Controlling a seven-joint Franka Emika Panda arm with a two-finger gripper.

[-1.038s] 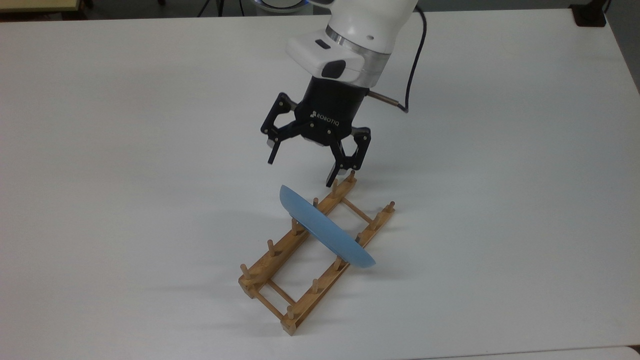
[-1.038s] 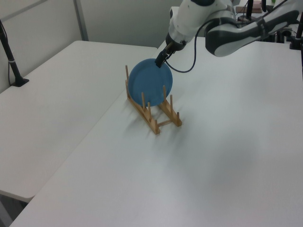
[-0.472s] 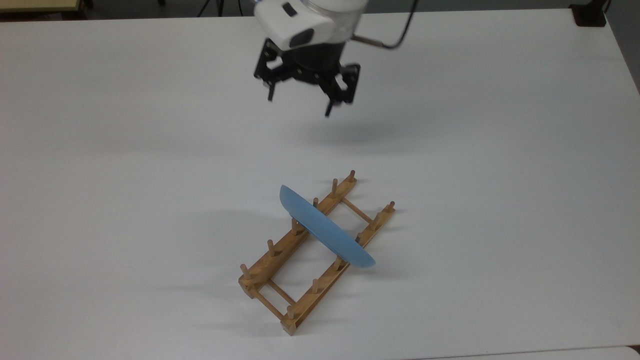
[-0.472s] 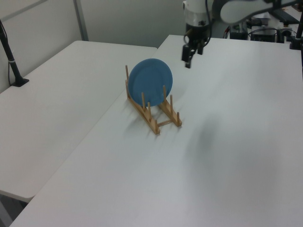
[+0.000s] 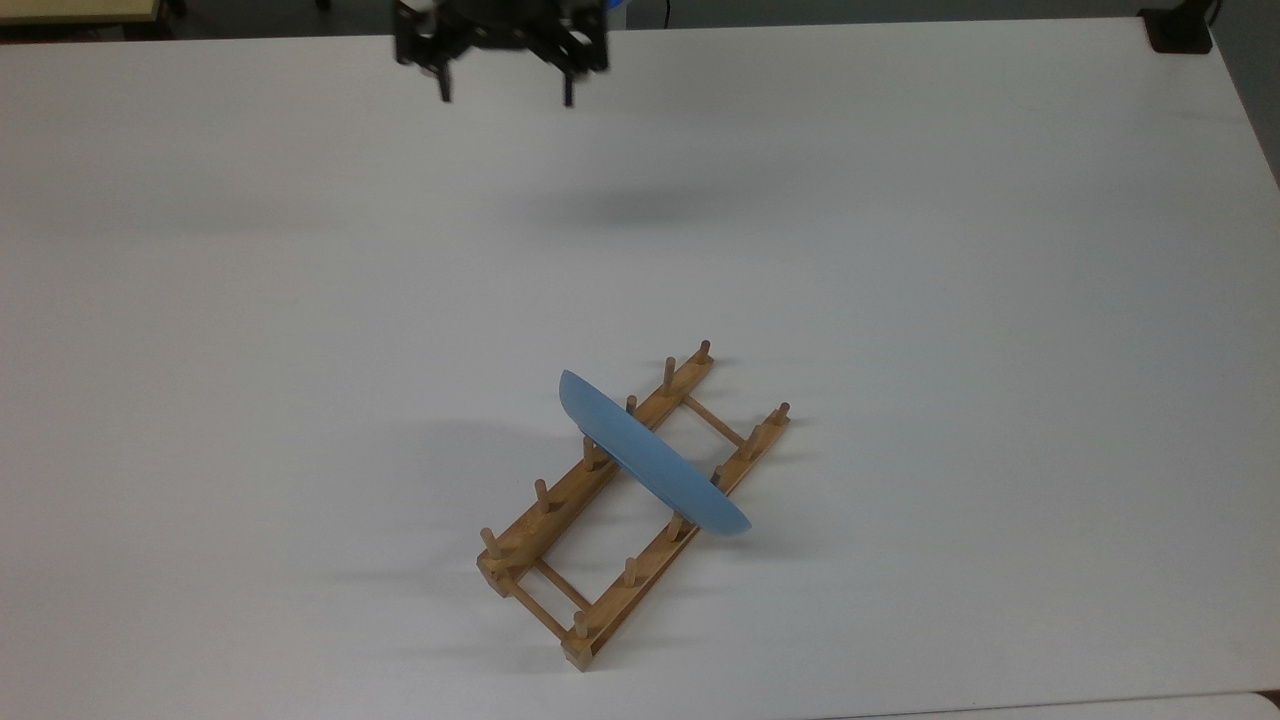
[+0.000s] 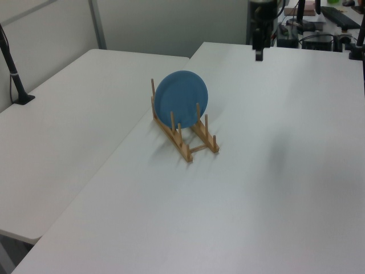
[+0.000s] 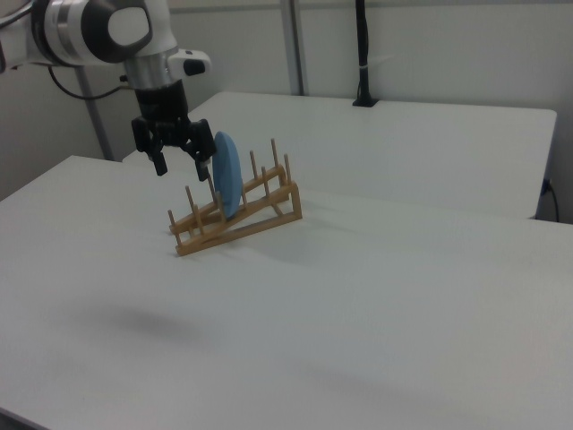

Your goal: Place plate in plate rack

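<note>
Black two-finger tool (image 5: 505,95) spread wide, gripping nothing, hanging above the white worktop (image 5: 950,250) at twelve o'clock in the top view, light-blue plate (image 5: 650,460) standing on edge (between pegs) in the wooden plate rack (image 5: 560,540), well apart.

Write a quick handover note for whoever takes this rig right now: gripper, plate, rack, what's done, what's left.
Gripper: open, empty, high above the table, well away from the rack.
Plate: standing on edge in the rack, between pegs near the middle, touched by nothing.
Rack: on the table, upright.
Done: the plate is in the rack.
Left: nothing on the plate, apparently; maybe park the arm.
</note>
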